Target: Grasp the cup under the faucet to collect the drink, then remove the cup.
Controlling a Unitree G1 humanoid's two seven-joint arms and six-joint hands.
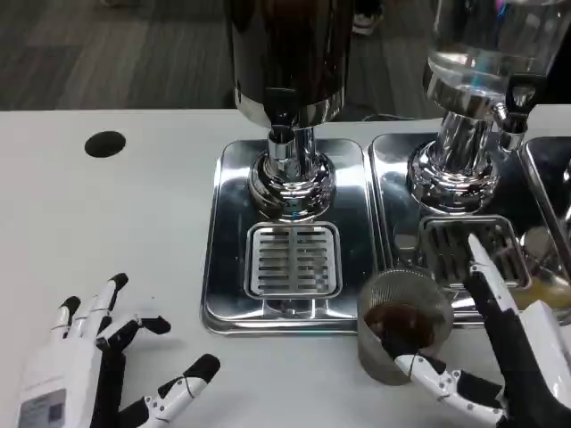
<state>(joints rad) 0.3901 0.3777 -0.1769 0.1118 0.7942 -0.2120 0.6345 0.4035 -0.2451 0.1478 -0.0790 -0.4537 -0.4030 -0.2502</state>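
Lower left of frame: left robot hand (89,379) lies on the white worktop (107,223), fingers spread wide, holding nothing. Centre: steel drip tray (234,267) under the dark dispenser's faucet (282,147), grate bare. Lower right: ribbed cup (403,325) with dark drink stands on the worktop at the tray's front edge, right robot hand (500,357) releasing it.
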